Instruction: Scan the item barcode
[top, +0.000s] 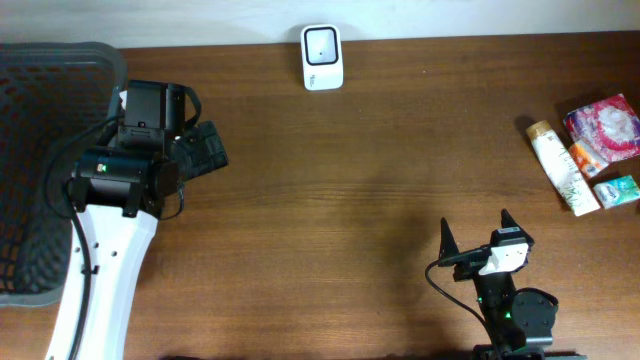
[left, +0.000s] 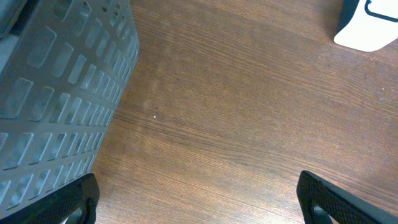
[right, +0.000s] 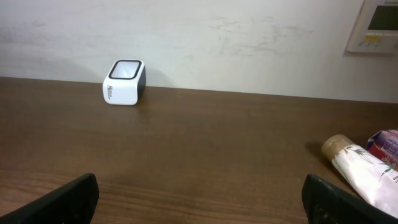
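Observation:
A white barcode scanner (top: 322, 57) with a dark window stands at the far edge of the table; it also shows in the right wrist view as the scanner (right: 124, 83) and at the top right corner of the left wrist view (left: 370, 28). Items lie at the right: a white tube (top: 562, 167), a pink packet (top: 604, 126), a small orange item (top: 586, 158) and a teal packet (top: 617, 190). My left gripper (top: 178, 120) hangs open beside the basket, nothing between its fingers (left: 74, 199). My right gripper (top: 476, 225) is open near the front edge, empty, left of the items.
A grey mesh basket (top: 40, 170) fills the left end of the table, and its wall (left: 56, 93) is close to my left finger. A pale wall runs behind the table, with a control panel (right: 376, 25) on it. The tube (right: 360, 171) lies just ahead of my right finger.

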